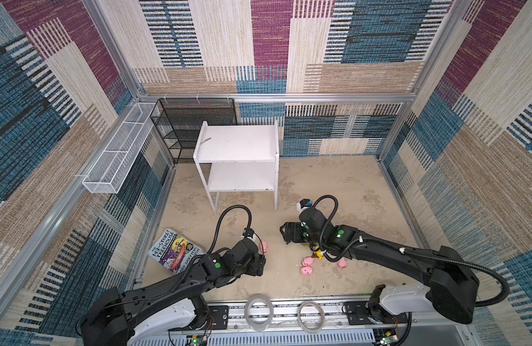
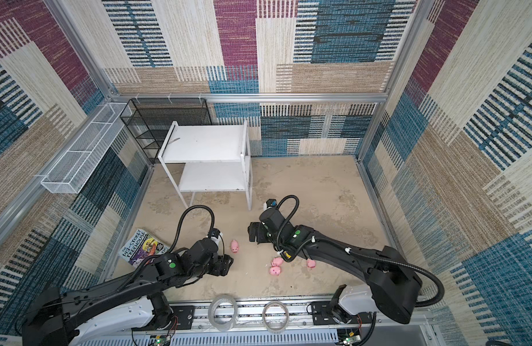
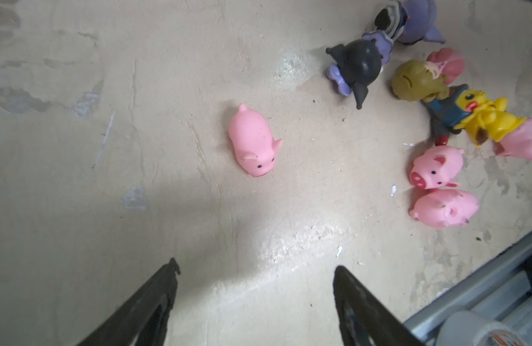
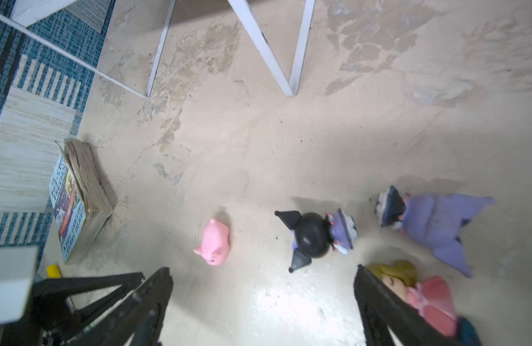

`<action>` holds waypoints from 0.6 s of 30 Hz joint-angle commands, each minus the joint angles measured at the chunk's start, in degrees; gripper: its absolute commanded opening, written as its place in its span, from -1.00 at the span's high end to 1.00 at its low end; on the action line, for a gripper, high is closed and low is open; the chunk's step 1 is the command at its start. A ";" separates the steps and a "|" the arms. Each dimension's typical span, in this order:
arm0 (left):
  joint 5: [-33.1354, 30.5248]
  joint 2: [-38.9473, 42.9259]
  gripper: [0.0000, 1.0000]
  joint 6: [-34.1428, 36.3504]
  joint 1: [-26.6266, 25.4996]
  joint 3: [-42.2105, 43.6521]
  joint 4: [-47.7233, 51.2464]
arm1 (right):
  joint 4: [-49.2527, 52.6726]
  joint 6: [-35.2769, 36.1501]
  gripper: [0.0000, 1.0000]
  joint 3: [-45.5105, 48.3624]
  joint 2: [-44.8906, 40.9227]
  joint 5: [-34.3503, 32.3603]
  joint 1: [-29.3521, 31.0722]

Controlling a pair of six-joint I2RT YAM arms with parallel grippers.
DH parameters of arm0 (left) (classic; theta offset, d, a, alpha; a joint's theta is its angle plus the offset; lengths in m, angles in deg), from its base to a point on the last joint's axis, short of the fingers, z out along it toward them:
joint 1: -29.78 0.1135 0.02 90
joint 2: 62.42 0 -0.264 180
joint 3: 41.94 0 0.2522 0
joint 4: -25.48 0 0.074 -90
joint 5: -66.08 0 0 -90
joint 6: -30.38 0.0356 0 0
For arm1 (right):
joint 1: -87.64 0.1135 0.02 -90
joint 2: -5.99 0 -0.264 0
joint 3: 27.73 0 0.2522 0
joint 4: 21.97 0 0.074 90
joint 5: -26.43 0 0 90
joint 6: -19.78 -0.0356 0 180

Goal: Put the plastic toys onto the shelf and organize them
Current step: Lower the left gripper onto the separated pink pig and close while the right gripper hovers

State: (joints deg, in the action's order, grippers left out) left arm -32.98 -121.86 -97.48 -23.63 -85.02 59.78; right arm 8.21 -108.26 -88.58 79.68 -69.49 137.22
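I see my left gripper (image 3: 256, 266) and right gripper (image 4: 262, 269) both spread apart, empty. A smooth pink plastic pig (image 3: 254, 142) sits alone on the beige tabletop (image 3: 109, 185). A black-and-purple horned figure (image 3: 356, 67), a blond pink-dressed doll (image 3: 417, 81) and a yellow blue-hooded figure (image 3: 483, 116) cluster nearby, in front of the white two-tier board shelf (image 1: 237, 143).

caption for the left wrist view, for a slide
Open left gripper faces a lone pink pig set apart from the cluster of other toys.

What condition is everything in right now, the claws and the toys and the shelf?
Left gripper: open, empty.
Right gripper: open, empty.
Shelf: upright, no toys on it.
Lone pink pig: on the floor, untouched.
Black-hooded figure: lying on its side.
Book: closed, lying flat.
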 commanded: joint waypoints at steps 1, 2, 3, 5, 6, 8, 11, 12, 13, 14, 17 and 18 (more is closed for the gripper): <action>-1.80 -4.03 -0.58 -3.18 -0.55 -1.42 -4.38 | 3.52 6.42 -0.92 0.93 -5.65 -1.02 -0.19; -2.27 -5.24 -0.58 -3.35 -0.79 -1.65 -4.80 | 3.53 7.34 -0.93 1.26 -6.90 -0.69 -0.34; -3.21 -6.69 -0.57 -3.78 -1.00 -2.15 -4.89 | 3.53 8.38 -0.97 1.58 -8.19 -0.20 -0.29; -5.01 -9.11 -0.57 -4.31 -1.78 -3.11 -4.89 | 3.08 9.95 -0.99 2.41 -10.30 1.83 -0.32; -5.89 -10.24 -0.57 -4.45 -2.00 -3.60 -4.88 | 2.70 11.21 -0.99 2.84 -11.12 3.89 -0.33; -6.98 -12.14 -0.54 -4.85 -2.31 -4.47 -4.86 | 3.54 12.71 -0.99 3.14 -11.92 7.20 -0.30; -8.41 -14.92 -0.49 -5.53 -2.53 -5.67 -5.08 | 6.33 13.80 -0.99 2.83 -12.53 9.40 -0.36; -9.00 -15.80 -0.48 -5.81 -2.58 -6.05 -5.14 | 7.36 14.10 -0.99 2.94 -13.04 9.36 -0.36; -9.73 -16.81 -0.45 -6.06 -2.57 -6.45 -5.21 | 8.17 14.25 -0.99 3.14 -13.68 9.15 -0.28; -10.38 -17.80 -0.43 -6.64 -2.50 -6.70 -5.19 | 8.80 14.31 -0.99 3.22 -14.40 8.72 -0.33; -11.15 -20.98 -0.40 -7.69 -2.58 -7.61 -5.94 | 9.59 14.23 -0.99 3.97 -17.26 7.72 -0.32; -11.16 -21.99 -0.39 -7.66 -2.55 -7.74 -6.60 | 9.46 14.07 -0.99 4.31 -18.35 7.45 -0.32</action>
State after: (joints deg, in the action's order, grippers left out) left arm -41.70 -141.94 -103.01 -26.21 -91.95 54.88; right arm 16.69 -95.06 -84.89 63.31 -61.73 136.85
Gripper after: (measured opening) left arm 0.699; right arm 0.996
